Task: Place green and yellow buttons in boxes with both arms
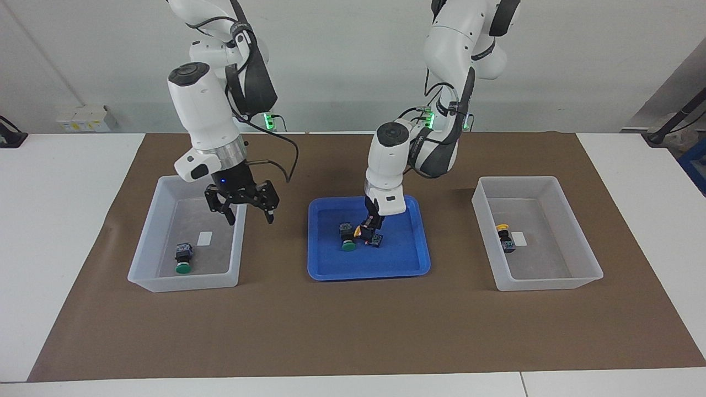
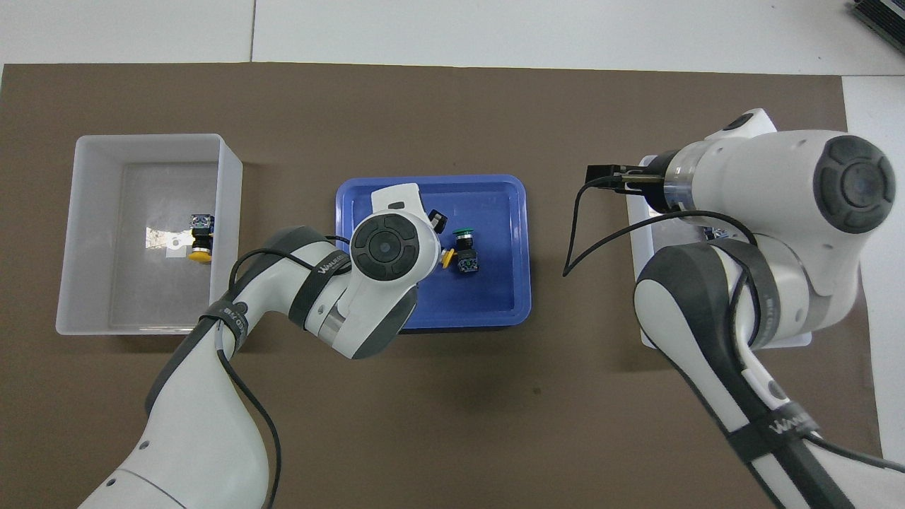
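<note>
While the left gripper point(image 1: 370, 227), whose finger opening I cannot tell, is low in the blue tray point(image 1: 402, 267) at the yellow button point(image 1: 367, 235), the green button point(image 1: 347, 237) lies just at nine o'clock of it, and the empty, wide-open right gripper point(image 1: 245, 212) hangs over the rim of the box point(image 1: 182, 282) holding another green one.

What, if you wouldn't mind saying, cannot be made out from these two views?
- Overhead view: the right arm covers most of its box and hides the green button lying inside.
- Overhead view: the left arm hides the left gripper and most of the yellow button in the blue tray.
- Facing view: whether the left gripper grips that yellow button is too small to tell.
</note>
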Available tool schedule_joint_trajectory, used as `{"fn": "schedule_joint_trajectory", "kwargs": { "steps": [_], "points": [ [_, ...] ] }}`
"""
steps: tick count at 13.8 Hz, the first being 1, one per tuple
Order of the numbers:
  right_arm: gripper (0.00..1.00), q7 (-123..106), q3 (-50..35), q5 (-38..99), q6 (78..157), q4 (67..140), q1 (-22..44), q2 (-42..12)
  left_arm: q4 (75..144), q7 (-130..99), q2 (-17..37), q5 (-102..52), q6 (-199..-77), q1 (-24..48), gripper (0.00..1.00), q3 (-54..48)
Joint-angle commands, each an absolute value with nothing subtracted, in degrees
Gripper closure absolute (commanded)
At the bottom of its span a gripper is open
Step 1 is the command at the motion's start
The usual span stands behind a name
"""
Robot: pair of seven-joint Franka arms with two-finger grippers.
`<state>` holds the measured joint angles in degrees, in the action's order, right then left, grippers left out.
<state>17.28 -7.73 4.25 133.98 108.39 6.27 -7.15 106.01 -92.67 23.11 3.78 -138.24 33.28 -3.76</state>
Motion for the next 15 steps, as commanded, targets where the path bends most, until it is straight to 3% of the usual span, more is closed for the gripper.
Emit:
{"fn": "schedule_joint_trajectory", "kwargs": {
  "steps": [1, 4, 7, 12, 15],
  "points": [
    [0.00, 20.81, -8.09, 5.36, 135.96, 108.46, 8.78, -8.87, 106.44, -95.10, 23.20, 4.92, -136.14, 34.98, 0.44, -2.81],
    [0.00, 23.20, -8.09, 5.36, 138.34, 110.56, 10.98, -9.23, 107.05, -95.10, 23.29, 4.92, -137.11, 34.98, 0.44, -2.81],
    [0.00, 23.29, -8.17, 5.36, 139.04, 112.67, 12.48, -9.23, 108.54, -95.45, 23.29, 4.92, -140.09, 34.98, 0.37, -2.81],
    [0.00, 22.59, -8.17, 5.36, 139.13, 115.13, 13.71, -9.14, 107.76, -97.47, 23.47, 4.83, -141.94, 34.19, 0.14, -2.64],
    [0.00, 22.50, -8.17, 5.36, 139.13, 115.75, 13.71, -8.97, 106.79, -97.99, 23.82, 4.75, -142.03, 34.01, 0.11, -2.55]
  ]
}}
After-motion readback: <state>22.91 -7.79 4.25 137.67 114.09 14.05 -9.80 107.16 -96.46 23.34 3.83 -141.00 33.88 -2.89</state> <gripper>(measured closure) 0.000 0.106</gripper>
